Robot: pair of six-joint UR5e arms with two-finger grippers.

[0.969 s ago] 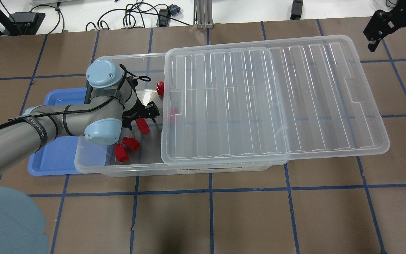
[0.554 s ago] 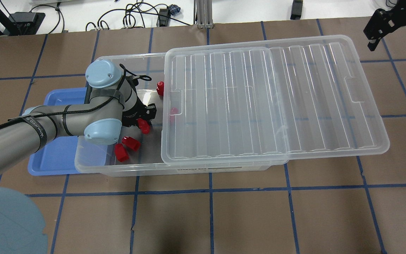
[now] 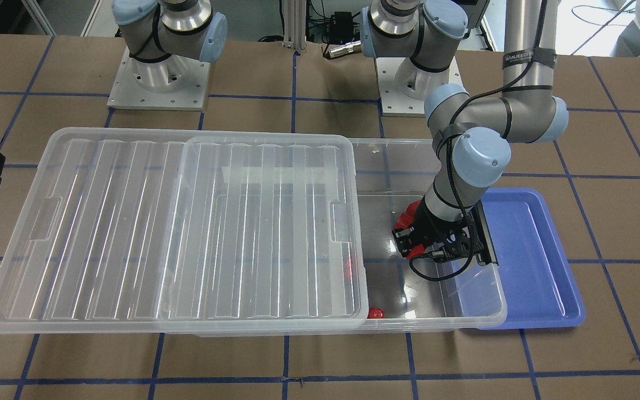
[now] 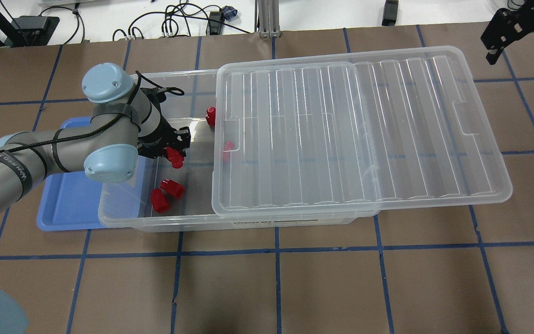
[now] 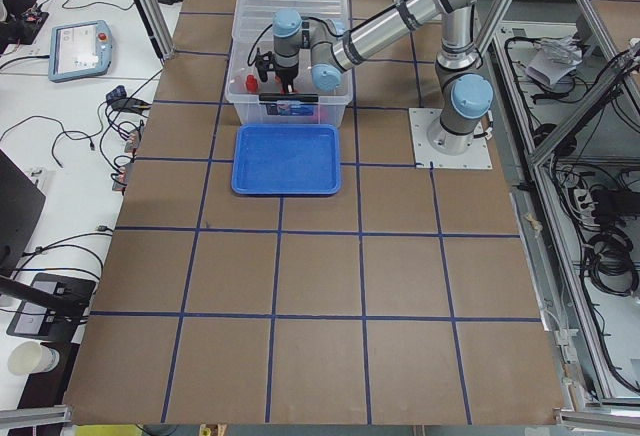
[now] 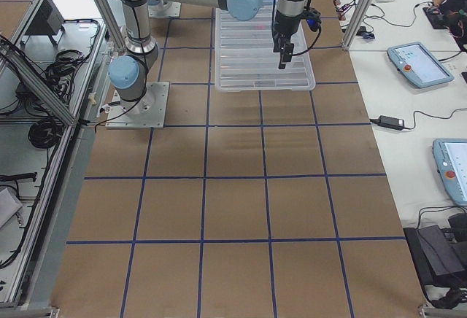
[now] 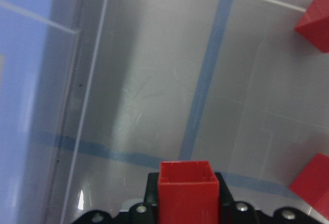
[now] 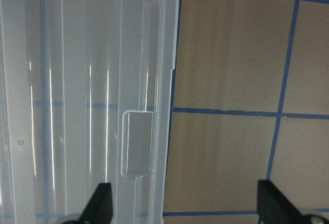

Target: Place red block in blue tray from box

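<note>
The left gripper point(image 4: 174, 152) is down in the uncovered end of the box point(image 4: 123, 219). Its jaws are closed tight on the red block point(image 4: 174, 157). The wrist view shows the block point(image 7: 187, 190) pinched between them with the clear floor of the box underneath. It hangs near the short wall that faces the tray point(image 4: 70, 206), and the tray lies on the desk point(image 4: 295, 287) just beside that end.

The lid point(image 4: 341, 134) is slid sideways. It covers most of the box and sticks out past its other end.

Two more red blocks point(image 4: 161, 195) lie together near the front wall. Another point(image 4: 211, 116) stands by the lid's edge, and one point(image 4: 226, 149) shows through the lid.

The right gripper point(image 4: 518, 52) hangs off by the lid's far corner. Its jaws are spread wide with nothing in them, and its wrist view looks down on the lid's edge and bare desk.
</note>
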